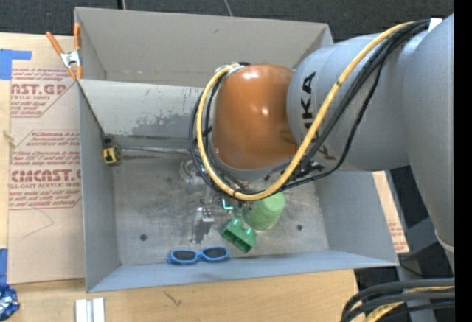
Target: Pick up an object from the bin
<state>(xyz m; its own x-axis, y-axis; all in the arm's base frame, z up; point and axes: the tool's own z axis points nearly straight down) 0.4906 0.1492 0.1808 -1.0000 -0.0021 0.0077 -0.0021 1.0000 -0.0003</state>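
Observation:
My gripper (201, 223) reaches down to the bin floor near the front middle, mostly hidden under the arm's orange cover. Just to its right lies a green toy (251, 228): a pale green rounded part with a darker green block at its lower left end. The toy lies beside the gripper, and I cannot tell whether they touch. In front of the gripper, close to the bin's front wall, a pair of small blue goggles (198, 256) lies flat.
A thin grey rod with a yellow and black end (110, 155) lies along the back of the floor, reaching to the left wall. The arm and its cables cover the right half of the bin.

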